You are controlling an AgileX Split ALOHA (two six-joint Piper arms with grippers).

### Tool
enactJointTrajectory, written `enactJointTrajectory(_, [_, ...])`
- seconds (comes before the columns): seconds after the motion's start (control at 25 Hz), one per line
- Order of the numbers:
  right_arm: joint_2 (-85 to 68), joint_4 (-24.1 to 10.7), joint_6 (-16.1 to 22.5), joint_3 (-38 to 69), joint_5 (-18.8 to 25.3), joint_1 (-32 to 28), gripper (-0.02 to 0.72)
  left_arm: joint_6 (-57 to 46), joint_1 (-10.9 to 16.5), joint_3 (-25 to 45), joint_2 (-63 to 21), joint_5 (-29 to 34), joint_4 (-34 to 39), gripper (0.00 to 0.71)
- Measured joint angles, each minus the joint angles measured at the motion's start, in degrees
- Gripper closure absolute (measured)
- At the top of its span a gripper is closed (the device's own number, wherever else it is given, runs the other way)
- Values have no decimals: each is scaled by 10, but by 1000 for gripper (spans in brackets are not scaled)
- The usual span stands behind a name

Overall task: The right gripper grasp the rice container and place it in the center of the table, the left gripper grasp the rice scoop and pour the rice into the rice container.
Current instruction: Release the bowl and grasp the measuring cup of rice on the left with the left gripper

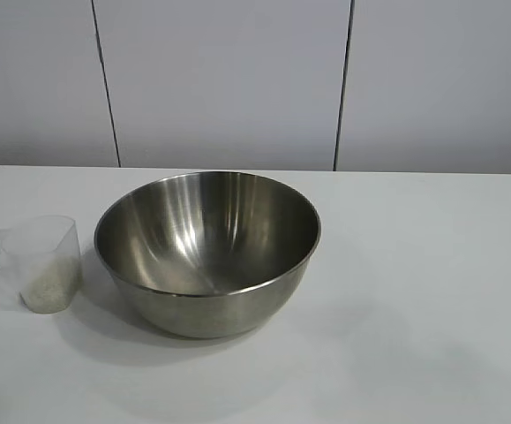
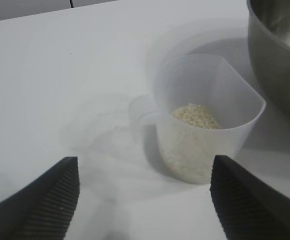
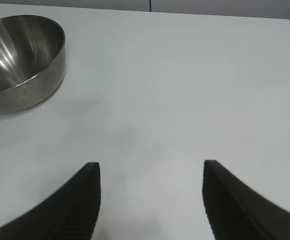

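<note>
- Two black fingers of the left gripper (image 2: 143, 200) stand wide apart, holding nothing.
- Right ahead between them sits the rice scoop (image 2: 205, 125), handle pointing left, beside the bowl (image 1: 206, 252).
- Right gripper (image 3: 150, 200) waits open, far off.

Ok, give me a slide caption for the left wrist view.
Open left gripper faces the rice scoop, part-filled with rice, beside the rice container.
</note>
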Motion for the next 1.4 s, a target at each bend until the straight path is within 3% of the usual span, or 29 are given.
enactJointTrajectory(0.52, [0, 0, 0, 0, 0, 0, 295, 37, 0, -60, 86, -7, -37, 182])
enactJointTrajectory(1.12, [0, 0, 0, 0, 0, 0, 295, -13, 1, -83, 88, -14, -44, 182])
enactJointTrajectory(1.4, [0, 0, 0, 0, 0, 0, 295, -50, 1, -101, 88, -14, -4, 182])
